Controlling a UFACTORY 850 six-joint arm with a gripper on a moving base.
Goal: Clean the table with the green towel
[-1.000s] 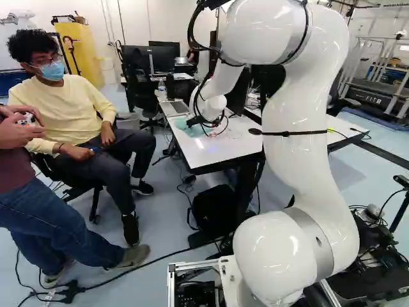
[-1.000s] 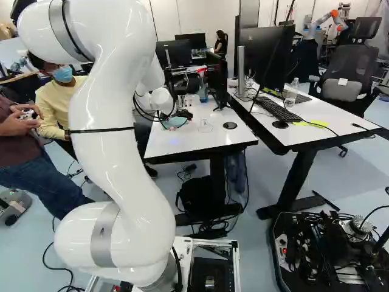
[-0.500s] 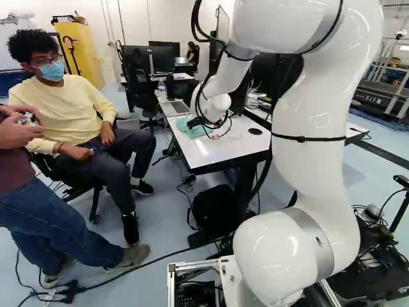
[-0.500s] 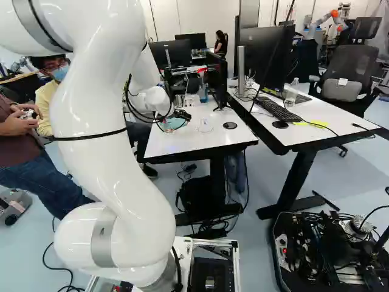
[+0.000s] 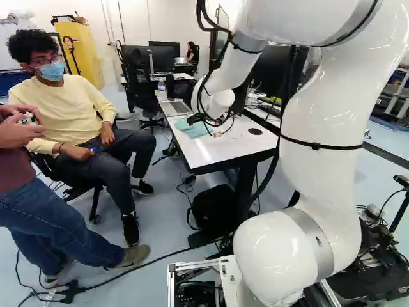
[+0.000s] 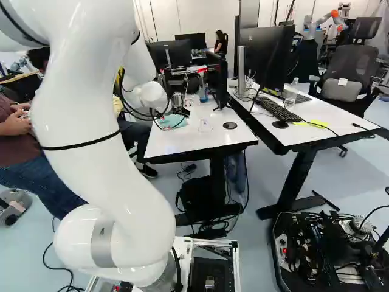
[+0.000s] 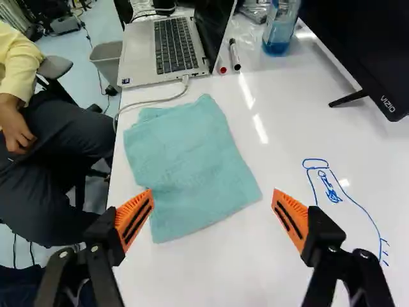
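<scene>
Readying pick-up, by my judgement; wiping to follow | Fingers (image 7: 134, 220): spread, grip empty | Green towel (image 7: 185, 166): one, flat on counter (image 7: 275, 150), ahead of and partly between fingers | Blue drawing (image 7: 330, 188): beside towel, likely wiping target | Laptop (image 7: 174, 48): beyond towel | Next: descend, pinch cloth, clear of cable (image 7: 156, 100).

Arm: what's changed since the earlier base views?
Arm has shifted right in the left base view and left in the right base view, seemingly drawing back. Gripper is open now; its earlier grip can't be read. Green towel, table and base look unmoved.
</scene>
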